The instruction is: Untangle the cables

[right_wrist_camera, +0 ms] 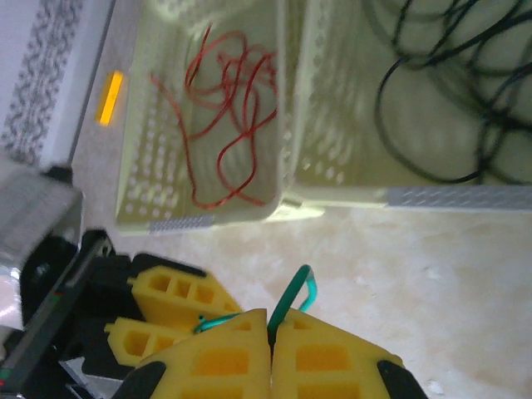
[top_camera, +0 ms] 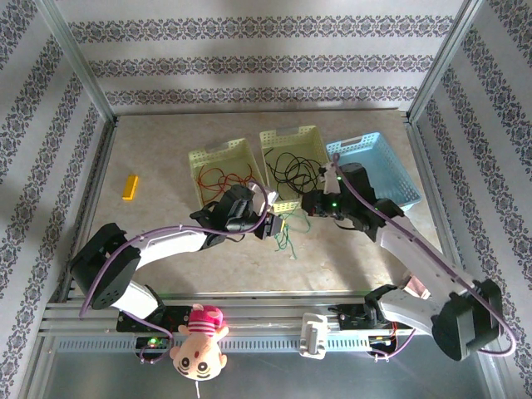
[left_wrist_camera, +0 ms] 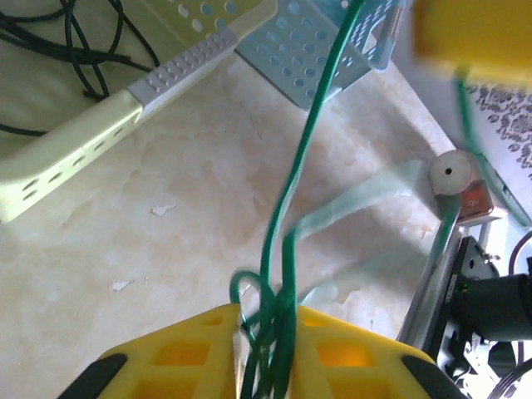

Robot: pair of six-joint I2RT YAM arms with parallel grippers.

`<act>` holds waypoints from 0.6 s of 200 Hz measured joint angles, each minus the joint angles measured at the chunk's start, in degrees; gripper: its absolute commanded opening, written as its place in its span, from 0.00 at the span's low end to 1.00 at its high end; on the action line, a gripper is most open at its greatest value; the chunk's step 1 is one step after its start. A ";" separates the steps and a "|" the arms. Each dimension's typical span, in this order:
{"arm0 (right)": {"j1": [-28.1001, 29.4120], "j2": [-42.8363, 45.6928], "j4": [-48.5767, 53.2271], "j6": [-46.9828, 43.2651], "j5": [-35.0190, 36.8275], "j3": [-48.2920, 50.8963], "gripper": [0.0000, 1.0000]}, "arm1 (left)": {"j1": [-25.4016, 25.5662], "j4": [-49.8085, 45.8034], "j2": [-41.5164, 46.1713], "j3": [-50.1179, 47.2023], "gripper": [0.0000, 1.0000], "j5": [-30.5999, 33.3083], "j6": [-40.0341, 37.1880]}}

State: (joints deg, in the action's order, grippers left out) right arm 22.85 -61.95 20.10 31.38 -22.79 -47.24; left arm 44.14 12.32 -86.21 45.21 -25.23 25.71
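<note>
Green cable (left_wrist_camera: 291, 166), thin and loopy, is held between two yellow-fingered grippers near the middle of a pale, stone-patterned table (top_camera: 166, 241). From the left wrist, a small bunch of green loops is seen pinched between the fingers of the left gripper (left_wrist_camera: 266, 349), the narrow gap between them filled by the strands. One strand is stretched from that bunch up and away toward the right gripper (right_wrist_camera: 270, 337). The right gripper's fingers are pressed together, and a short green loop is nipped between their tips.

Seen from above, the two grippers are close but just apart, left one on the left, right one on the right. The taut piece is therefore laid left to right between them. The loose remainder is trailed onto the table on the near side of both grippers.

On the far side, three baskets are set in a row. Red cable (right_wrist_camera: 229, 108) is coiled in the left basket (right_wrist_camera: 191, 220) and black cable (right_wrist_camera: 432, 108) in the middle basket (right_wrist_camera: 457, 197). The blue basket (top_camera: 391, 179), on the right, is judged to be meant for the green one. It lies far and right of the held cable, and the right arm is the nearer to it.
</note>
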 measured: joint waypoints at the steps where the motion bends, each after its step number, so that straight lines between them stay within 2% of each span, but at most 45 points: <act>1: -0.13 0.20 -0.02 0.02 0.11 0.04 0.01 | 0.02 0.00 0.00 -0.09 0.21 0.00 0.00; 15: -2.16 3.21 -0.28 0.02 1.84 0.76 0.01 | 0.17 -0.31 -0.02 -0.72 0.20 -0.02 -0.02; 38: -4.83 7.15 -0.44 0.11 4.00 2.12 0.01 | 0.17 -0.57 -0.90 -1.07 0.07 -0.04 -0.46; 52: -6.03 8.87 -0.44 0.31 4.74 2.80 0.01 | 0.17 -0.55 -1.90 -1.09 0.06 -0.22 -0.52; 65: -6.80 9.81 -0.44 0.42 4.83 2.93 0.01 | 0.17 -0.55 -2.86 -1.09 0.11 -0.35 -0.57; 91: -7.02 10.45 -0.48 0.42 4.26 3.02 0.01 | 0.17 -0.52 -3.85 -1.05 0.31 -1.40 -0.74; 99: -7.02 10.47 -0.57 0.42 3.69 3.15 0.01 | 0.17 -0.55 -3.98 -1.01 0.50 -1.75 -0.72; 108: -7.02 10.47 -0.66 0.42 2.82 3.30 0.01 | 0.17 -0.52 -4.13 -0.87 0.84 -2.14 -1.09; 111: -7.02 10.47 -0.66 0.44 2.49 3.34 0.01 | 0.17 -0.52 -4.17 -0.81 0.90 -2.40 -1.16; 120: -7.02 10.47 -0.79 0.44 1.18 3.45 0.01 | 0.17 -0.39 -4.22 -0.61 0.93 -3.08 -1.22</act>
State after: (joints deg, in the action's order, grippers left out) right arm 15.84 -51.48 19.31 31.81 -21.61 -43.79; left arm 44.31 11.92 -90.43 44.60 -28.32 24.49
